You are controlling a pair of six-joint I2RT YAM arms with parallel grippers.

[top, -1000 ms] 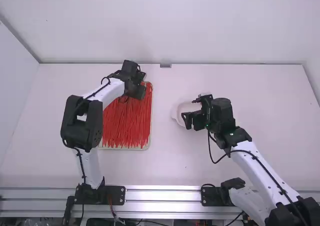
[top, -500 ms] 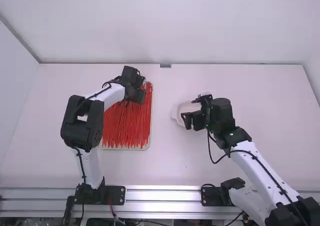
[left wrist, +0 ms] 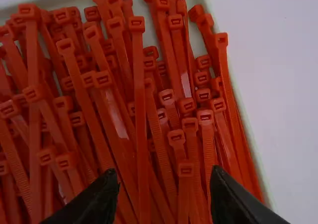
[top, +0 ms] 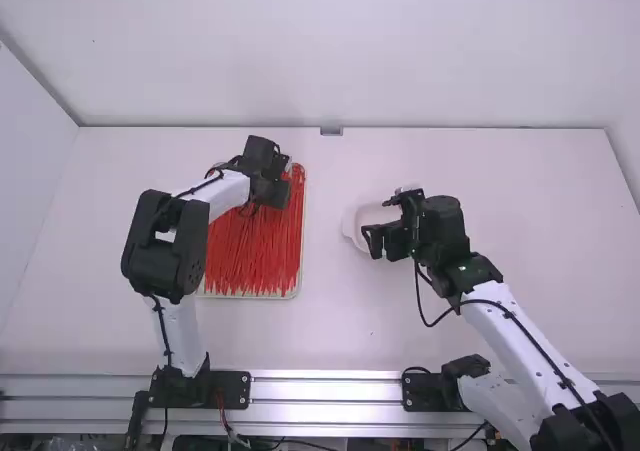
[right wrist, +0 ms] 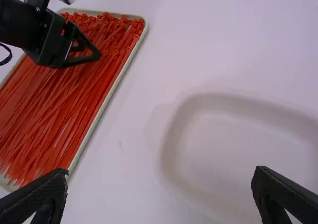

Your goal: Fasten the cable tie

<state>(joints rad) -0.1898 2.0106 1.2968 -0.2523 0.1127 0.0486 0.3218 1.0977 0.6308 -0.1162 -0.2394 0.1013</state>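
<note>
A white table is enclosed by plain white walls, with a metal rail along its 6 o'clock edge in the high view. A pale tray is placed toward 9 o'clock of the table's middle and is heaped with red cable ties. Their long axes run roughly from 12 to 6 o'clock, with the square heads pointed toward 12. The left gripper is held just over the heads at the tray's 12 o'clock end, jaws parted and nothing gripped. A white dish is set near the middle, and the right gripper is poised above it, spread wide and empty.
</note>
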